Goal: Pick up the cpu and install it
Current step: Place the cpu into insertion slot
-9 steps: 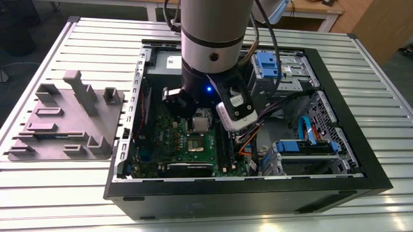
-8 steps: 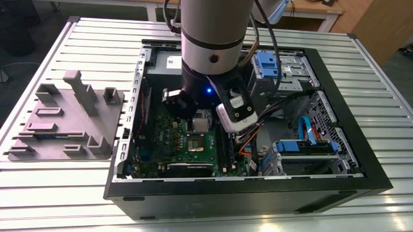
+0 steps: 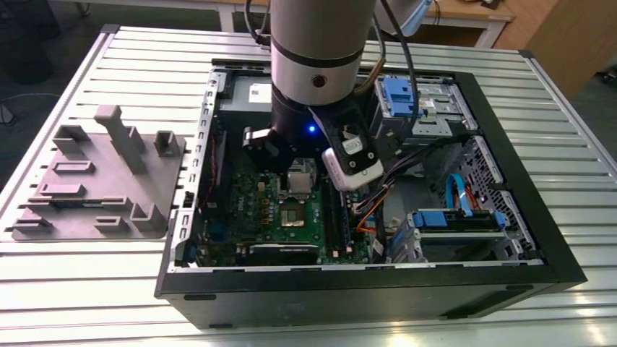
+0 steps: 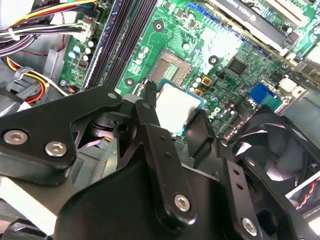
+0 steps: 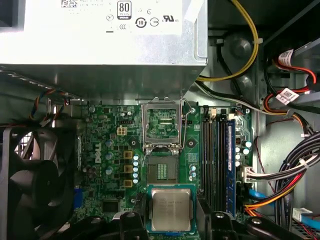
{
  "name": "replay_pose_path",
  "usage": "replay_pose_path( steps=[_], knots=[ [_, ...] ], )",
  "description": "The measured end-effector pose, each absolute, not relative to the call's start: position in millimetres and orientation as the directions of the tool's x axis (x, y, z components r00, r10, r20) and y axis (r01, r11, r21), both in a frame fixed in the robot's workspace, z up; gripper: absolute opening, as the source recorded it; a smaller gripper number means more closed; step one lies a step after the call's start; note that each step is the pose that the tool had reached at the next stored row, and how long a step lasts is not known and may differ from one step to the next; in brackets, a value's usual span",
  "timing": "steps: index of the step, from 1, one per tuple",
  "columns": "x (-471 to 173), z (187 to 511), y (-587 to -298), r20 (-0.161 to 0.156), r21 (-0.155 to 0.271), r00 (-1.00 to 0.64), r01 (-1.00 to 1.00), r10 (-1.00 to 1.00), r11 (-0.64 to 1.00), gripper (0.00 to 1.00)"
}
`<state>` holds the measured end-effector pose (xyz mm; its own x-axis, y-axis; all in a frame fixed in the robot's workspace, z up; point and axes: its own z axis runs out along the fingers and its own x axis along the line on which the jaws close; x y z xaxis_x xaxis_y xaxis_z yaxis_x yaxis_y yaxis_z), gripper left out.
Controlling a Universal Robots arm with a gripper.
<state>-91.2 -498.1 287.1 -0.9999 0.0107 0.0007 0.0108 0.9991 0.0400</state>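
gripper (image 5: 170, 222) holding cpu (image 5: 171, 209), near open socket (image 5: 161, 172), white-labelled power supply (image 5: 100, 55)

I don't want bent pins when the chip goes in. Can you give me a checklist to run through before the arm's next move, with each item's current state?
1. cpu held by the gripper: ok, fingers flank it on both sides.
2. socket frame lifted: ok, it stands open toward the power supply.
3. socket empty: ok, contacts bare.
4. cpu over the socket: ok, it hovers above it.
5. cpu corner mark matched to socket: cannot tell.
6. cables clear of the socket: ok, they lie beyond the memory slots.
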Motion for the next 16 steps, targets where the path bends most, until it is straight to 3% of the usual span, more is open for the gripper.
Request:
replay_pose_path(
  steps=[16],
  knots=[
    [-91,275,-498,0.000,0.040,-1.000,0.011,0.011,0.999,0.47]
  ],
)
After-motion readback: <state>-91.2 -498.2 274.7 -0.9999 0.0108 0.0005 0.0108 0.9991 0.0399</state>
